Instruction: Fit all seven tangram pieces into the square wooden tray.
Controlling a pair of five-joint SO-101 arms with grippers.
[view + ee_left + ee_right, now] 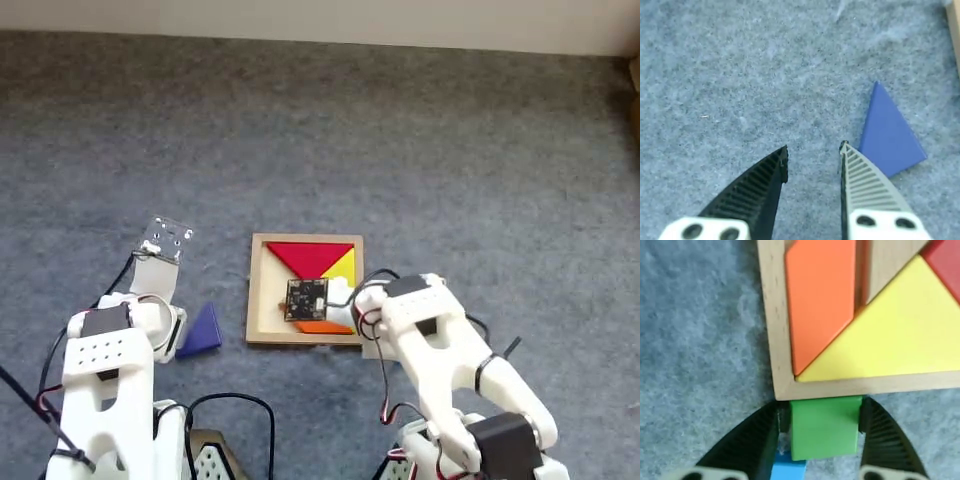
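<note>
- The square wooden tray [256,290] lies on the grey carpet [450,150] between the two arms, partly filled. A red triangle [310,255] sits along its far side, a yellow triangle [343,265] against the side nearest the right arm, and an orange parallelogram [322,326] along the near edge.
- A patch of bare wood shows inside the tray between the orange and yellow pieces in the right wrist view.
- The right gripper [820,407] hangs at the tray's near corner, its two dark jaws pinching a green square [824,427] by opposite sides.
- The green square is outside the tray, its edge up against the outer face of the rim, just across the rim from where the orange and yellow pieces meet.
- A sliver of a light blue piece [787,467] peeks out from under the green square; its shape cannot be told.
- The left gripper [812,150] is low over the carpet with its jaws spread and nothing between them.
- A blue triangle [887,132] lies flat on the carpet just beside the left gripper's pale finger, between that arm and the tray.
</note>
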